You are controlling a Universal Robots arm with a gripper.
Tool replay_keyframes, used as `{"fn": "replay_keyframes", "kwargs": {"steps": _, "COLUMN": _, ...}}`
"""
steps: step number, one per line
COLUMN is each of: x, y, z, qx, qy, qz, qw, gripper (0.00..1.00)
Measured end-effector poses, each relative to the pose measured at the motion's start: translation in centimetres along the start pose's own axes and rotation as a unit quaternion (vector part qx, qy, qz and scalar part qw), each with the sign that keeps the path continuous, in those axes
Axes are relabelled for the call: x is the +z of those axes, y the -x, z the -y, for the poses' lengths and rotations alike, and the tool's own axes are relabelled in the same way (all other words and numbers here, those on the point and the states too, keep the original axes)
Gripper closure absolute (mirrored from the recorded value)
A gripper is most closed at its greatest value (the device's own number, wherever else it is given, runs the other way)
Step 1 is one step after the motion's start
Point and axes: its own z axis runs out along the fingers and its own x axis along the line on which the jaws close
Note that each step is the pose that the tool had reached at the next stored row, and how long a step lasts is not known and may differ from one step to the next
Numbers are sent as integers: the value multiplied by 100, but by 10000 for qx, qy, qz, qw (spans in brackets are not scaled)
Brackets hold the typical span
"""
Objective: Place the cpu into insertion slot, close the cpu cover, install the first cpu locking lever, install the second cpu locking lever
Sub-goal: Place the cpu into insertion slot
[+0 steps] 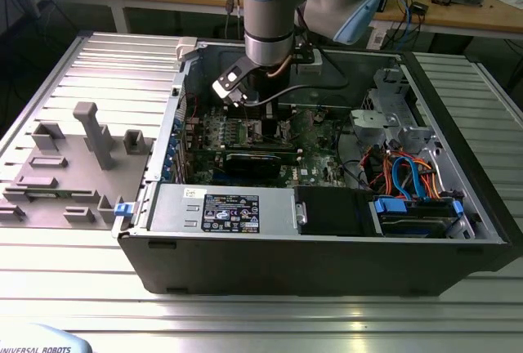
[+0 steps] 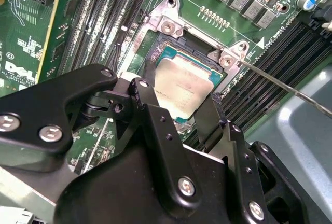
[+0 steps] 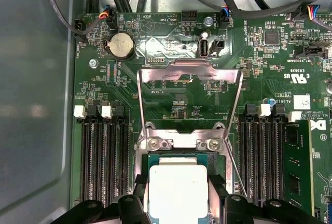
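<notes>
In both wrist views the cpu [image 3: 176, 198] [image 2: 187, 84], a flat square chip with a silver top and green edge, lies over the dark insertion slot [image 2: 182, 43]. My gripper [image 3: 178, 182] [image 2: 179, 89] has one black finger against each side of it. Whether the chip is fully seated I cannot tell. The cpu cover [image 3: 189, 69], a thin silver frame, is swung open behind the slot. A thin locking lever [image 2: 280, 85] [image 3: 236, 169] stands out beside the socket. In the exterior view the gripper [image 1: 255, 120] reaches down into the open computer case.
Long black memory slots [image 3: 104, 162] [image 3: 264, 156] flank the socket on the green board. Case walls [image 1: 327, 255], a silver-grey power unit [image 1: 335, 210] and a blue and orange cable bundle [image 1: 409, 177] surround the board. A grey fixture tray [image 1: 73, 165] lies at the exterior view's left.
</notes>
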Motion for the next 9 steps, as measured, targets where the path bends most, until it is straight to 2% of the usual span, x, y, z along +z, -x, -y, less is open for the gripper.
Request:
{"fn": "replay_keyframes", "kwargs": {"steps": 5, "x": -1, "y": -7, "z": 2, "qx": 29, "qy": 0, "qz": 29, "qw": 10000, "gripper": 46}}
{"fn": "replay_keyframes", "kwargs": {"steps": 9, "x": -2, "y": -7, "z": 2, "qx": 191, "qy": 1, "qz": 69, "qw": 9998, "gripper": 46}}
